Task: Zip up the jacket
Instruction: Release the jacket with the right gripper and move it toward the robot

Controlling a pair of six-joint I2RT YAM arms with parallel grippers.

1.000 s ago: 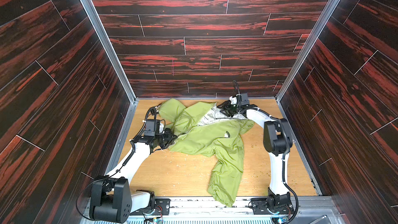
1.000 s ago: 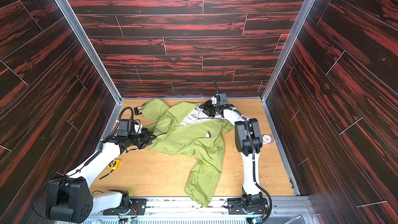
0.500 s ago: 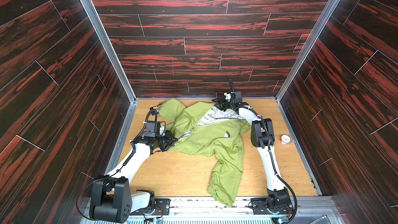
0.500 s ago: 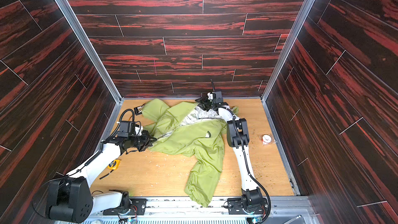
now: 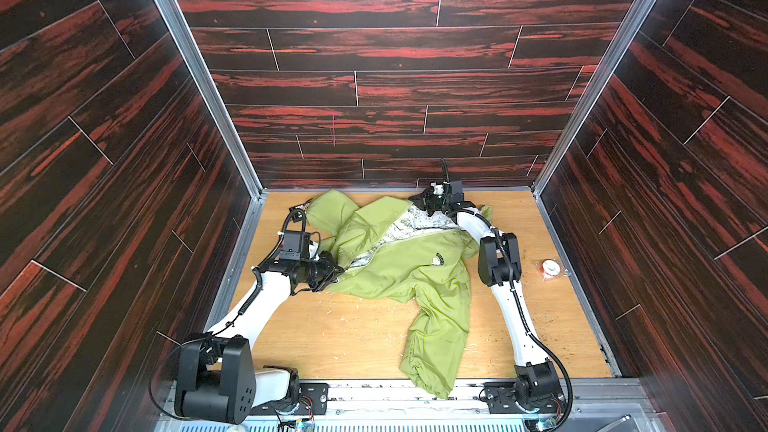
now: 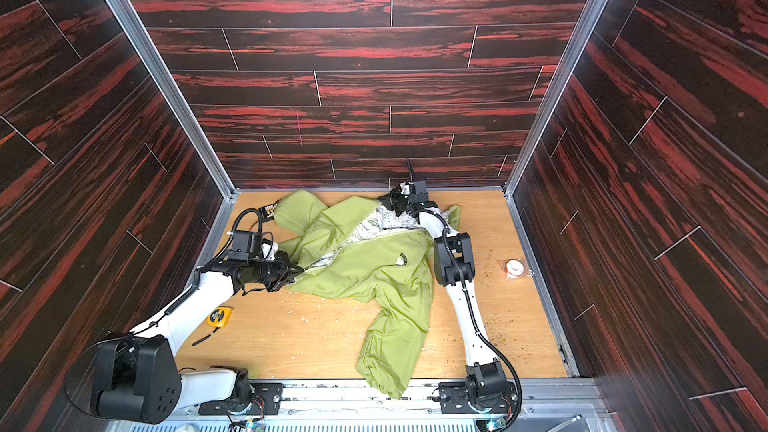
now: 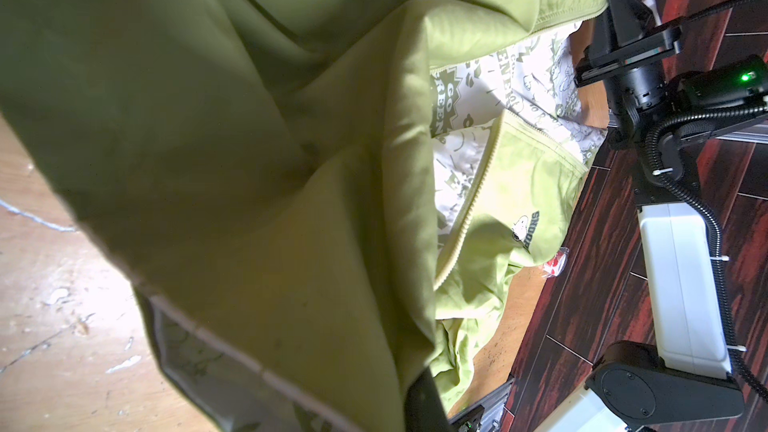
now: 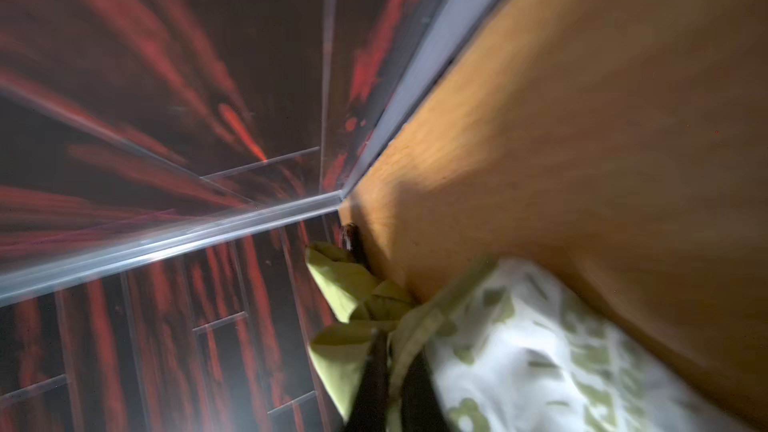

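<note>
Right wrist view, blurred, shows the right gripper clenched on a fold of the olive-green thin hooded jacket. In both top views the jacket sprawls on the pale wooden table from centre toward twelve o'clock. The right gripper is at its one o'clock corner, and the left gripper pinches the hem at nine o'clock. The green zipper gapes over pale printed lining. Pulling cloth instead of the slider would only drag the jacket, or the thin fabric could slip free.
</note>
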